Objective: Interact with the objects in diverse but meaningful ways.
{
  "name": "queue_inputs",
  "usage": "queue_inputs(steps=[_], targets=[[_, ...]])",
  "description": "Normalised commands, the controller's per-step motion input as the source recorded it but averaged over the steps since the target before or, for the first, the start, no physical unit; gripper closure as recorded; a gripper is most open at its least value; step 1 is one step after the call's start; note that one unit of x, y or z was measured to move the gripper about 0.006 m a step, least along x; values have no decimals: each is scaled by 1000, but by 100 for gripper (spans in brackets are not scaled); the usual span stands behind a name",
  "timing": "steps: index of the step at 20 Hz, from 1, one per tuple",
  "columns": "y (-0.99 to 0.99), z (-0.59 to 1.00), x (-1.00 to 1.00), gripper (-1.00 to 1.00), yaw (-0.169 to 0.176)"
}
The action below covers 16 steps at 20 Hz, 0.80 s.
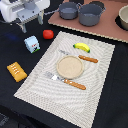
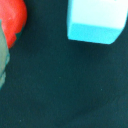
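The hand (image 1: pixel 26 21) hangs above the far corner of the dark desk (image 1: pixel 15 50) on the exterior view's left, holding nothing that shows; its fingers point down with a wide gap between them.

Four toy items lie out. One tomato (image 1: pixel 48 34) sits on the desk just off the left edge of the mat (image 1: pixel 35 85), by its far corner, near the hand. One carton (image 1: pixel 32 43), white and light blue, stands close beside the tomato, apart from it. One loaf (image 1: pixel 17 71) lies on the desk just to the exterior view's left of the mat. One banana (image 1: pixel 82 47) lies on the mat near its far edge.

Also on the mat: one round plate (image 1: pixel 69 67), one fork (image 1: pixel 65 80) in front of it, and one knife (image 1: pixel 82 57) behind it. Two grey pots (image 1: pixel 70 10) stand on a brown board (image 1: pixel 105 27) at the back.

The wrist view shows only part of the tomato (image 2: pixel 11 20) and the carton (image 2: pixel 95 20) over dark cloth.
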Motion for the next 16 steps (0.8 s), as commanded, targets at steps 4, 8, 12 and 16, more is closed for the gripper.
queue_inputs(steps=[4, 8, 12, 16], targets=[[-266, -24, 276, -100, 0], [-54, -93, 240, -100, 0], [-19, -136, 204, -100, 0], [-86, -265, 45, -100, 0]])
